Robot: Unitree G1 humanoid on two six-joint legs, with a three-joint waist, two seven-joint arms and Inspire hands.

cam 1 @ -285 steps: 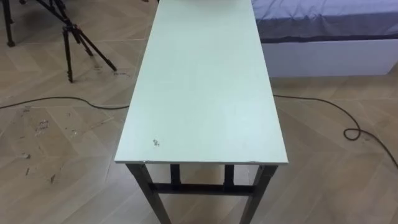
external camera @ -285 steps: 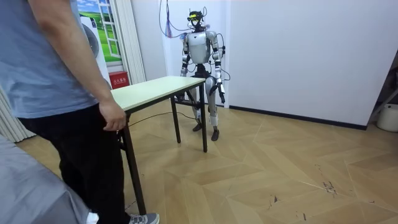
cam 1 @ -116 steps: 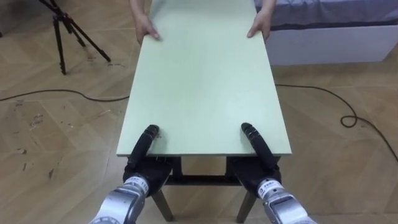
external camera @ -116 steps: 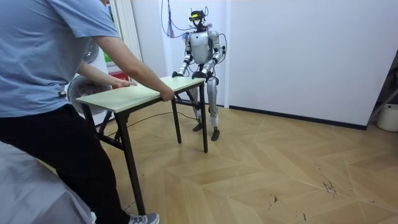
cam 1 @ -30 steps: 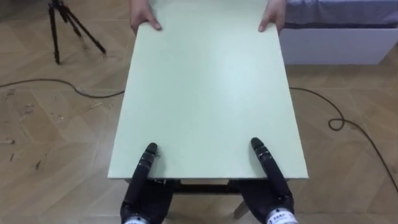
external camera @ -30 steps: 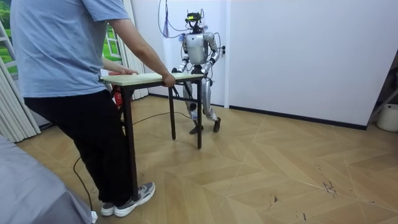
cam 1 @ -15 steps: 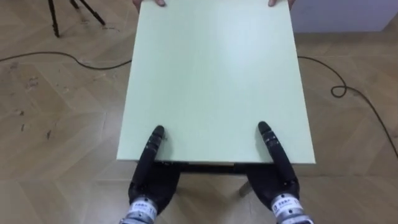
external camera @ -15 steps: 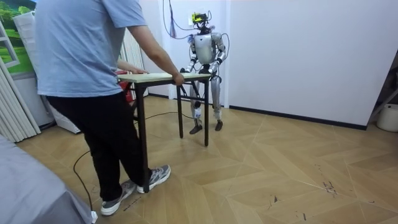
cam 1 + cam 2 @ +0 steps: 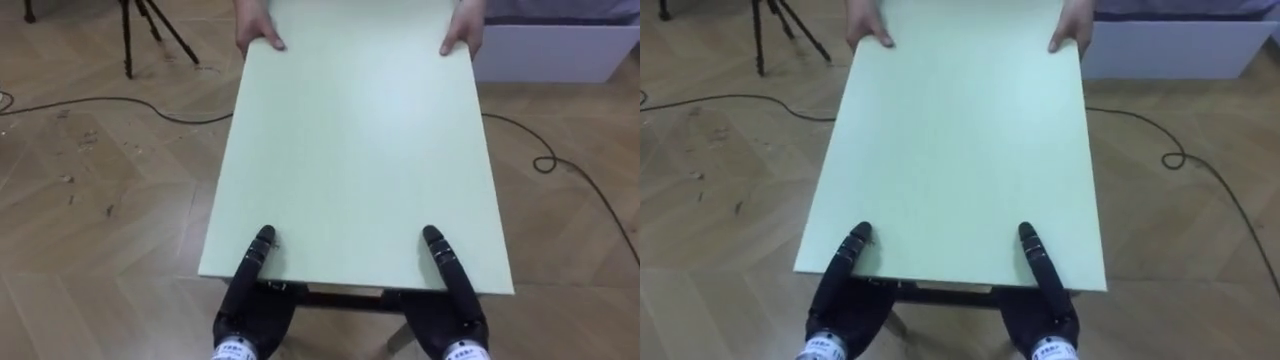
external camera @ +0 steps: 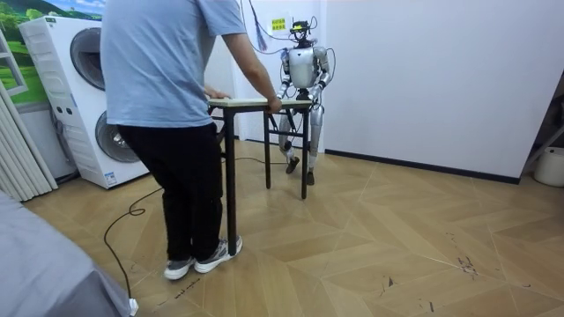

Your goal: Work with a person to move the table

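A long pale green table (image 9: 360, 150) with dark legs stretches away from me. My left hand (image 9: 250, 300) grips its near edge at the left corner, thumb on top and fingers underneath. At the right corner my right hand (image 9: 455, 295) holds the same way. A person (image 10: 167, 88) in a blue shirt stands at the far end. The person's hands (image 9: 258, 35) clasp both far corners, the other one (image 9: 462, 35) to the right. In the room view the table (image 10: 256, 103) hangs level between the person and me.
A black tripod (image 9: 150, 25) stands on the wooden floor at the far left. Dark cables (image 9: 100, 100) run over the floor on both sides. A bed's white base (image 9: 560, 50) lies at the far right. A washing machine (image 10: 75, 97) stands behind the person.
The person and I have walked on with the table between us, and my own view has shifted along. More of the washing machine has come into the room view. All four hands hold as before.
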